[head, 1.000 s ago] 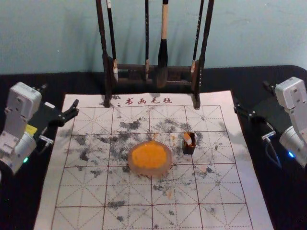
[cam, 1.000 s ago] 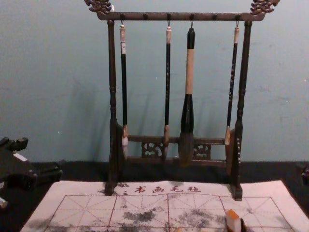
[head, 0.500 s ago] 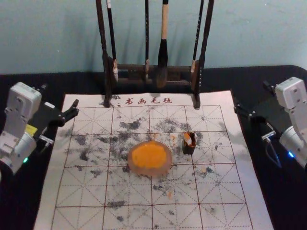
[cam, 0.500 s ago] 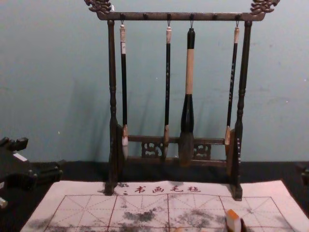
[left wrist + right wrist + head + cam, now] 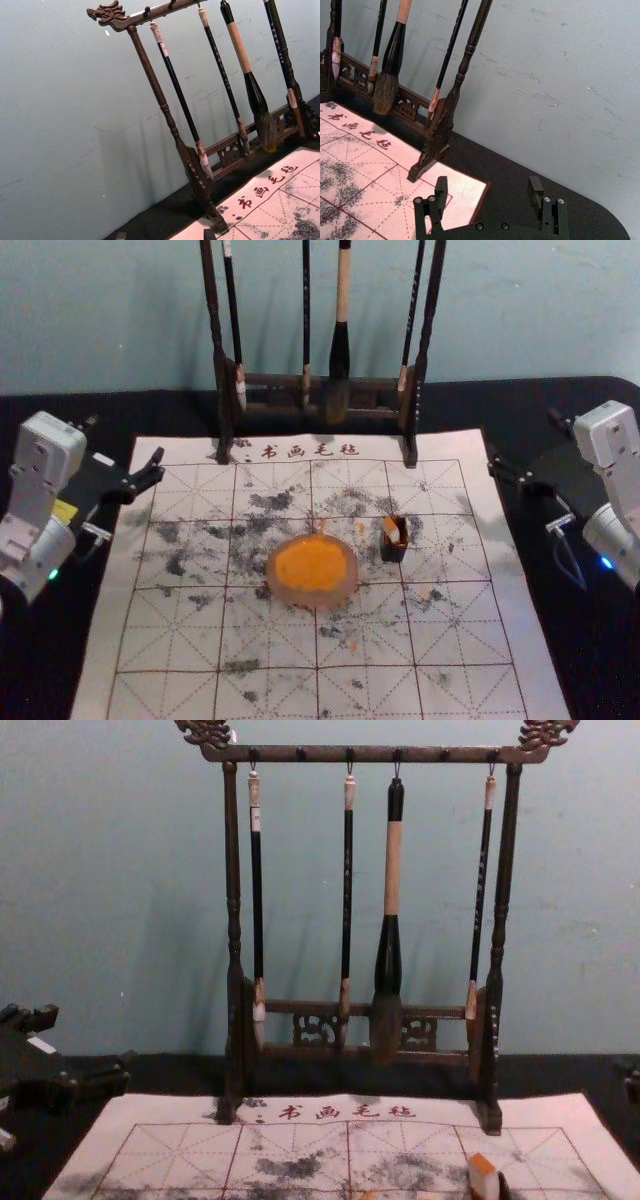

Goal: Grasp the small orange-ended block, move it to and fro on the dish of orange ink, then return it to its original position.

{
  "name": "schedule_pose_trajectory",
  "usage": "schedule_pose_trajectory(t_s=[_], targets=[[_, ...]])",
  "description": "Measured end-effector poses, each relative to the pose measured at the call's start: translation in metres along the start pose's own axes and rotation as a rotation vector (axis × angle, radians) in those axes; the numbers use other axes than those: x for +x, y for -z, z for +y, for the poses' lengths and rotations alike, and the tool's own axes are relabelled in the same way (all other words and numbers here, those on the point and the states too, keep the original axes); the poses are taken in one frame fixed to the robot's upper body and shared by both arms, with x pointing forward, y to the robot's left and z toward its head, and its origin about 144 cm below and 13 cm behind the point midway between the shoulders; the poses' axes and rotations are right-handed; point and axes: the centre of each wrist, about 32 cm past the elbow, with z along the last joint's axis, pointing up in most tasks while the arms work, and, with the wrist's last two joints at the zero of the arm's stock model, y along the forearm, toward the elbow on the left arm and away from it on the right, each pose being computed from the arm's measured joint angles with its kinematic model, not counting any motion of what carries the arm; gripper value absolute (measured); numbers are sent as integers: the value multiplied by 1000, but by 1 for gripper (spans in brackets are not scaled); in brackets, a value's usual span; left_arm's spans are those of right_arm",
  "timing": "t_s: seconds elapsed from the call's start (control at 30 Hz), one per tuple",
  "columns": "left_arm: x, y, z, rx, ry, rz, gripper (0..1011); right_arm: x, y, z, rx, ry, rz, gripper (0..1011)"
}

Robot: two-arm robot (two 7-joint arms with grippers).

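While block point(image 5: 391, 527) mid-mat point(image 5: 280, 642) (head vw), L gripper point(image 5: 124, 448), R gripper point(image 5: 523, 446) at edges, wide open, empty (wrist vws)

Lower end of block point(image 5: 391, 526) hidden in holder point(image 5: 393, 552); head view crops rack point(image 5: 275, 381).

Right tool point(image 5: 523, 445) spread open, hanging brushes point(image 5: 393, 52), rack point(image 5: 465, 62), gridded mat point(image 5: 465, 190)

"What colour's the ink point(image 5: 311, 565)?"
"Bright orange. The mat point(image 5: 470, 625) is whitish, with dark red grid lines and black smudges."
"And the block point(image 5: 485, 1181)?"
"Orange end, white side."
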Motion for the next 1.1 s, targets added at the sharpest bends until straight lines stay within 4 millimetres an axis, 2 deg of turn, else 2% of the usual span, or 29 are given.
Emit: schedule_pose_trajectory(t_s=[0.93, 1.1], targets=[[0, 0, 0, 0, 0, 0, 1001, 0, 0, 0, 0, 0, 0, 1002], [0, 0, 0, 0, 0, 0, 1001, -4, 1, -6, 7, -30, 8, 1002]])
